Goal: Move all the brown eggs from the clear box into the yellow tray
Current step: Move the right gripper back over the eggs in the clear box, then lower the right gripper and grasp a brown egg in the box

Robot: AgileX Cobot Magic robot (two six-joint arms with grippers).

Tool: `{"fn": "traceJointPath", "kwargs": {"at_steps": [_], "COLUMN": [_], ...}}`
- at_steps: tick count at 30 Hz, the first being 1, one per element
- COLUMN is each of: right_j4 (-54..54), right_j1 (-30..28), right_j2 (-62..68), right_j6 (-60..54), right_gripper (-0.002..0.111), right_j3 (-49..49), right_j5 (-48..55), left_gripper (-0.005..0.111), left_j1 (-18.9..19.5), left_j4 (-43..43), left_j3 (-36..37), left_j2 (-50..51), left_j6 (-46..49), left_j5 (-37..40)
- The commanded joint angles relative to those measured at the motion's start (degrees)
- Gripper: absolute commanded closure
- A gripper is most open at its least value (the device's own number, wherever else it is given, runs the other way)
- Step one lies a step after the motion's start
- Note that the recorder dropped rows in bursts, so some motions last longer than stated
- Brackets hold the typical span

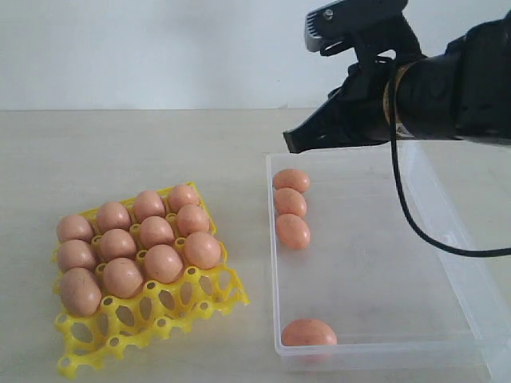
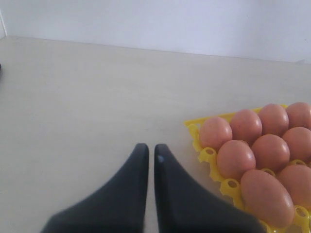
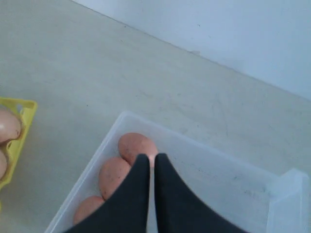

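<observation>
Claw on right [image 3: 151,158] closed, empty, over clear box [image 3: 204,170]; left claw [image 2: 150,148] closed, empty, beside yellow tray [image 2: 206,155].

Your exterior camera looks down over tray [image 1: 196,294] and box [image 1: 375,263]. Wrist cameras sit close behind their jaws: left faces the tray, right the box.

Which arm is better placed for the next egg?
Right: right hand hovers over the smooth brown eggs in the clear plastic box; left hand sits beside the yellow plastic grid tray.
</observation>
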Motion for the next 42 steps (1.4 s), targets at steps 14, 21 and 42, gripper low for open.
{"fn": "traceJointPath", "kwargs": {"at_steps": [14,21,42], "right_j4": [91.4,93.3,105.9], "right_j1": [-20.1,-19.4,-19.4], "right_j2": [20.8,22.6,29.5], "right_j6": [-90.4,-96.2,-103.5], "right_gripper": [0.108,0.103,0.057], "right_j3": [-17.1,-18.7,-19.8], "right_j5": [43.3,43.4,30.8], "left_gripper": [0.103,0.103,0.103], "left_j1": [0.2,0.2,0.2], "left_j4": [-0.1,-0.1,-0.1], "left_j3": [0.1,0.1,0.1], "left_j2": [-0.2,-0.2,-0.2], "left_j6": [0.3,0.3,0.3], "left_j5": [-0.2,-0.2,-0.2]}}
